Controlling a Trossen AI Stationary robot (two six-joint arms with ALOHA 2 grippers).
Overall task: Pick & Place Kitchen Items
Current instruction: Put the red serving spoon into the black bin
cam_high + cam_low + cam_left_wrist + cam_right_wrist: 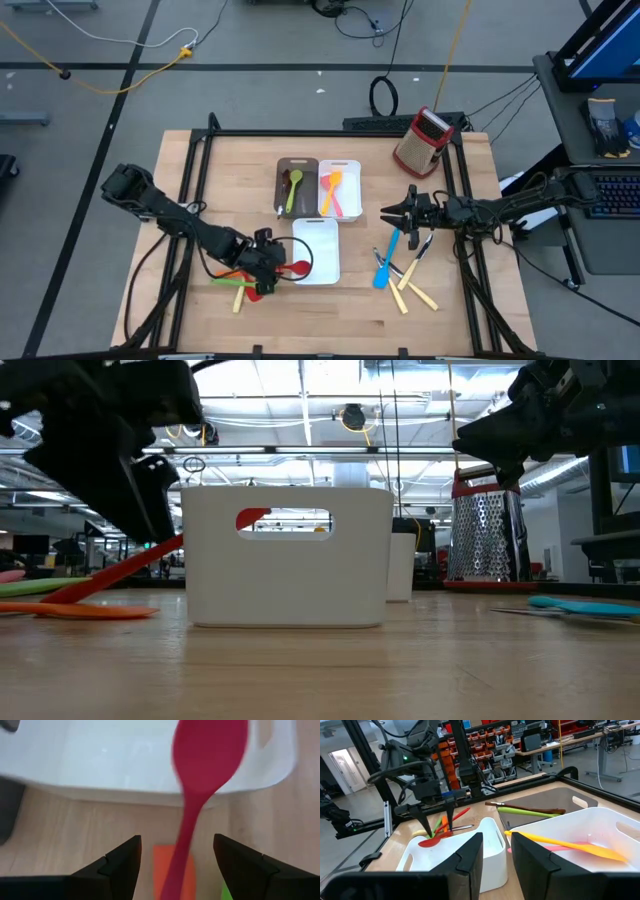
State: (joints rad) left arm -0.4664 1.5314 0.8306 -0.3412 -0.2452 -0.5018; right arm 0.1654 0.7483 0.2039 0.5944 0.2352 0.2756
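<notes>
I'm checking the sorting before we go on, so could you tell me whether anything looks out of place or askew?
Yes: the red spoon lies propped askew over the rim of the near white tray, bowl inside, handle sloping out to the table. The left gripper, open, hovers over that handle. The right gripper waits further right.

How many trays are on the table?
3. A dark brown tray and a white tray sit side by side in the middle; another white tray sits in front of them, by the left gripper.
</notes>
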